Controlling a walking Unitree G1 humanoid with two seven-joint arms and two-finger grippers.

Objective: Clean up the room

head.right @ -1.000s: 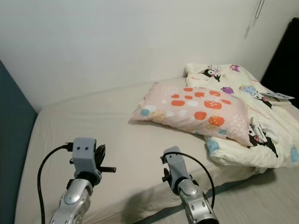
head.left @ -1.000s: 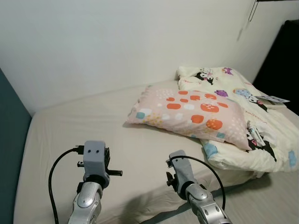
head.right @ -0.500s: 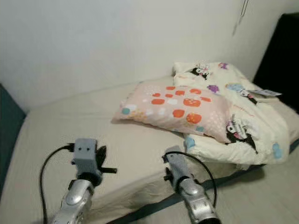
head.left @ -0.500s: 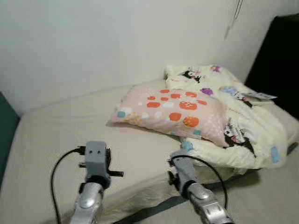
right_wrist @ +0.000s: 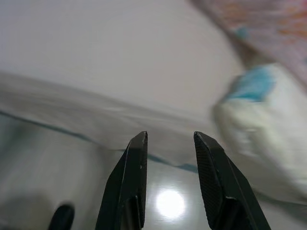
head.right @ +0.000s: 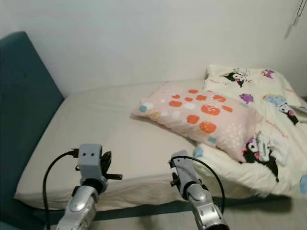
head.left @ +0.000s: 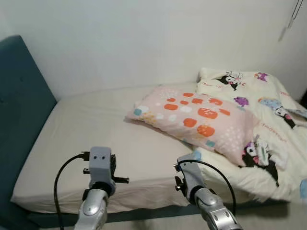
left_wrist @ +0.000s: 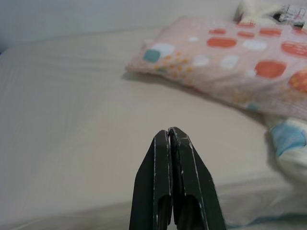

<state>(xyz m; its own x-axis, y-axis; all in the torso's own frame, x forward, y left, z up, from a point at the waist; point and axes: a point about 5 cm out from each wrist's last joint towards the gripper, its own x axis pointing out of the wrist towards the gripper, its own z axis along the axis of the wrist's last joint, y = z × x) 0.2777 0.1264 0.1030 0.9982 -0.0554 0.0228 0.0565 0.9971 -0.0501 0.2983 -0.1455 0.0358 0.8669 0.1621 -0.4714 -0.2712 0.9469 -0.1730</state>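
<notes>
- The bed [head.left: 91, 129] takes up most of the head views, covered by a smooth beige sheet, its near edge running across in front of both arms.
- A white wall [head.left: 158, 38] rises behind the bed, towards 12 o'clock.
- A teal padded headboard [head.left: 21, 100] stands at the bed's end at 9 o'clock, reaching from the wall down to the near corner.
- A cream quilt [head.left: 268, 124] printed with cartoon figures lies rumpled over the bed at 3 o'clock, from the wall to the near edge, where it hangs slightly over.
- A pink pillow [head.left: 196, 117] with orange, white and blue spots lies just past the bed's middle, towards 1 o'clock. Its far-right end rests on the quilt and the other end lies flat on the sheet.
- The left arm [head.left: 96, 191] is raised at 7 o'clock before the bed's near edge, a black cable looping from its wrist.
- The right arm [head.left: 201, 201] is raised at 5 o'clock, also carrying a looped black cable.
- The left gripper [left_wrist: 170, 139] points over the sheet towards the pillow and holds nothing; its jaws are pressed together.
- The right gripper [right_wrist: 170, 143] points down past the bed's near edge at a pale, shiny floor [right_wrist: 57, 177], with a blurred blue-and-white corner of the quilt to one side. Its jaws are spread with nothing between them.
- A thin cord [head.left: 290, 21] hangs against the wall at 2 o'clock.
</notes>
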